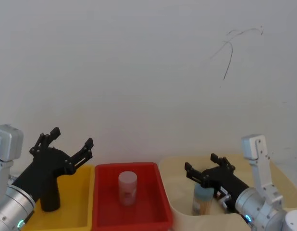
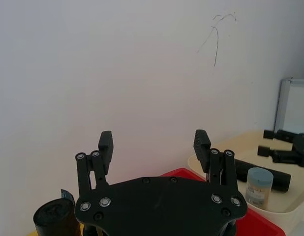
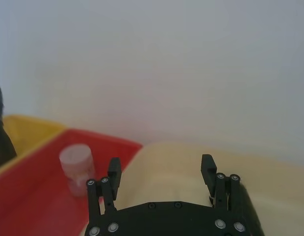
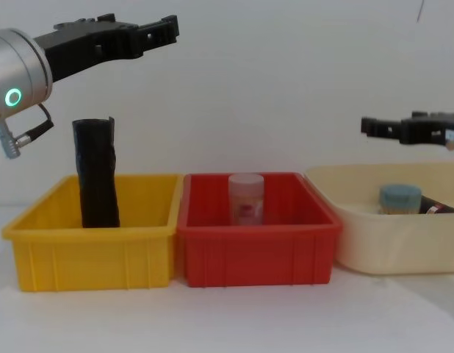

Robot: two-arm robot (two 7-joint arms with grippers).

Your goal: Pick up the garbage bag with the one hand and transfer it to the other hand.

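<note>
A: where is the glossy black garbage bag roll (image 2: 264, 174)?
B: standing in the yellow plastic tray, below the left gripper, fingers spread, empty. Right gripper also spread, well apart, over the beige plastic tub

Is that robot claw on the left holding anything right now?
No. In the chest view the left gripper hangs open and empty, above the black roll standing in the yellow bin.

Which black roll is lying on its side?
The one in the cream tray, beside the blue-lidded jar; the other roll stands upright in the yellow tray.
</note>
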